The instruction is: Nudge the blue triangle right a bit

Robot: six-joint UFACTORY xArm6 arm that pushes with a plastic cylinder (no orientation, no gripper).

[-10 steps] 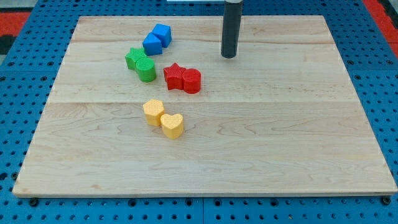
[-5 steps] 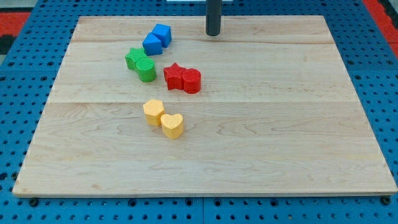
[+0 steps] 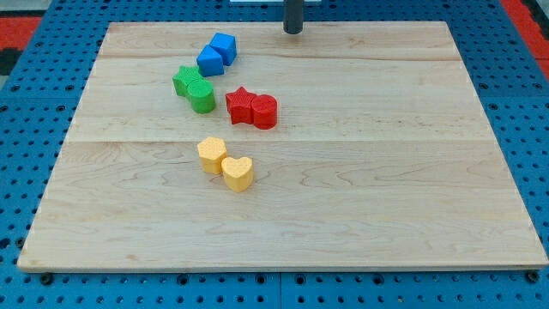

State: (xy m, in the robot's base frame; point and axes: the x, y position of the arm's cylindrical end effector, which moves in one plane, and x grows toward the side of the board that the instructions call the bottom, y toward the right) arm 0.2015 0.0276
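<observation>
Two blue blocks touch near the board's top left: a blue cube and, just below-left of it, the blue triangle. My tip is at the board's top edge, well to the right of both blue blocks and a little above them, touching nothing.
A green star and a green cylinder touch below the blue pair. A red star and a red cylinder sit right of them. A yellow hexagon and a yellow heart lie lower. The wooden board lies on a blue pegboard.
My tip has moved toward the view's top and left, from the upper middle of the board to its top edge. No block has moved.
</observation>
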